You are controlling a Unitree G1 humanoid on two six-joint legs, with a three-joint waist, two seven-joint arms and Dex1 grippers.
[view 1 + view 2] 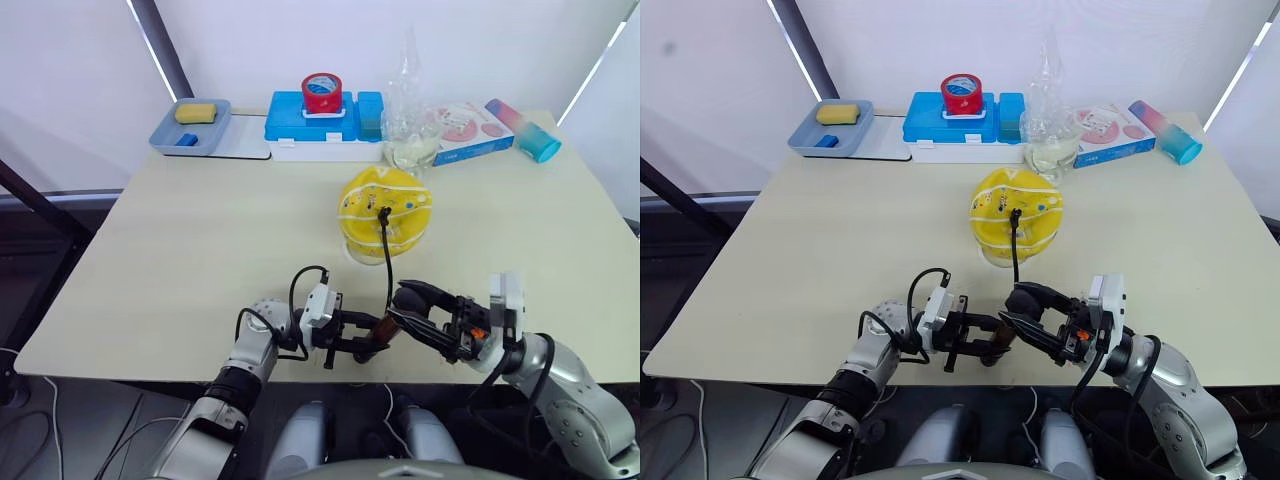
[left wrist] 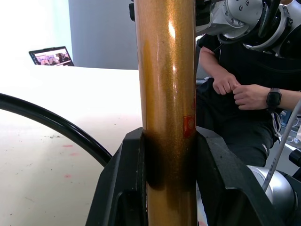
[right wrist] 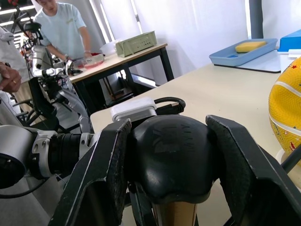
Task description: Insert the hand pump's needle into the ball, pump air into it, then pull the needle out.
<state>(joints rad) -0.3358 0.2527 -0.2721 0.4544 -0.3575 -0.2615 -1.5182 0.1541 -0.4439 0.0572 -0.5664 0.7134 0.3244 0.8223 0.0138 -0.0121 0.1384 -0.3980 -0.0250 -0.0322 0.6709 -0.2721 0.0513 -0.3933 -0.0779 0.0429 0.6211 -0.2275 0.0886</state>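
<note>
Seated person behind clamped hand pump

Left gripper clamping the hand pump barrel, right gripper gripping its black end cap, arms converging low.

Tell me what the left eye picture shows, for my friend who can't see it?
Two robot grippers, the left gripper and right gripper, hold a gold pump between them at the near edge of a table. The pump's black hose runs up to a saggy yellow ball. Boxes and a tray sit along the far edge.
</note>
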